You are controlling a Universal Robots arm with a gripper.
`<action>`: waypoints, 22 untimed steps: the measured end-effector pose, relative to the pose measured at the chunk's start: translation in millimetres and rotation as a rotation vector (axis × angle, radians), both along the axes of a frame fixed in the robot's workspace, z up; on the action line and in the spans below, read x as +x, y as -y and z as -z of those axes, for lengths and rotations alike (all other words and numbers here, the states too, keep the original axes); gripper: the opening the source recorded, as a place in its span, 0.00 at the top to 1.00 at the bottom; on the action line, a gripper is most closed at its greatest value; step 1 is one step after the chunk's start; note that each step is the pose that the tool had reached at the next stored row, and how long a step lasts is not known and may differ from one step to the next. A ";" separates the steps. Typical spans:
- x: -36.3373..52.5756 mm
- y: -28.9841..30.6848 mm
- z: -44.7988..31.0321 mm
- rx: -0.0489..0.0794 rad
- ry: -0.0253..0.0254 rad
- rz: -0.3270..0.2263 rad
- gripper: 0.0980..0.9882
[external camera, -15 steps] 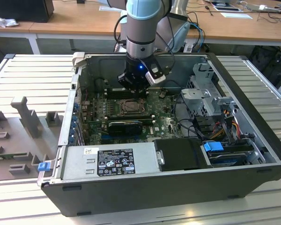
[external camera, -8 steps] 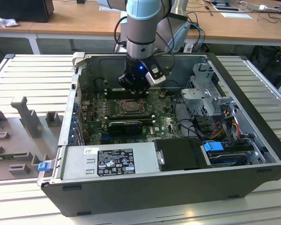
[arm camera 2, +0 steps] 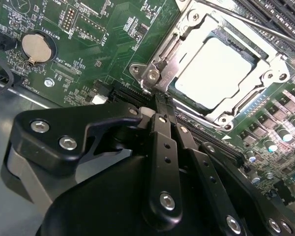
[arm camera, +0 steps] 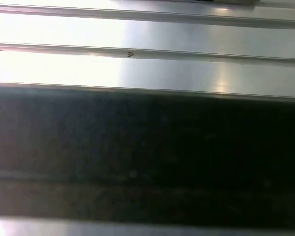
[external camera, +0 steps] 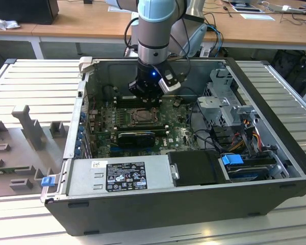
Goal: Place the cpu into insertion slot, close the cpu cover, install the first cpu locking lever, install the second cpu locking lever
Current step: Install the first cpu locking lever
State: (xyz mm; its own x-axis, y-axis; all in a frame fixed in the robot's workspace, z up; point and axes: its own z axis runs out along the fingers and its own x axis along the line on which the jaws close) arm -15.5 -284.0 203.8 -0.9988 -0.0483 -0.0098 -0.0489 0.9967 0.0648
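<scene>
The pale silvery cpu lies flat in the insertion slot on the green board. The cpu cover, a silvery frame plate, lies down around it. A thin metal locking lever runs along the far side of the socket. My gripper is shut with nothing between its black fingers. Its tips sit at the socket's corner, right beside a silver bolted lever end. In the exterior view the gripper hangs inside the open computer case, just above the socket.
A coin battery and black memory slots flank the socket. A long black card, the power supply and a drive cage crowd the case. Grey fixtures stand at the exterior view's left. A ribbed metal surface fills the first wrist view.
</scene>
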 end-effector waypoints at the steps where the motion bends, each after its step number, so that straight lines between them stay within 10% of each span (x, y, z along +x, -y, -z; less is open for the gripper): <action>1: 0.0 0.0 -2.1 0.000 -0.0001 0.000 0.99; 5: 0.0 0.0 -17.5 0.000 -0.0003 0.000 0.99; 22: 0.0 6.4 -17.8 0.000 -0.0002 0.000 0.99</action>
State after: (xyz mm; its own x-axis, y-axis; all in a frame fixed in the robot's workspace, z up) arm -15.5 -290.5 221.6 -0.9988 -0.0484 -0.0095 -0.0490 0.9967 0.0644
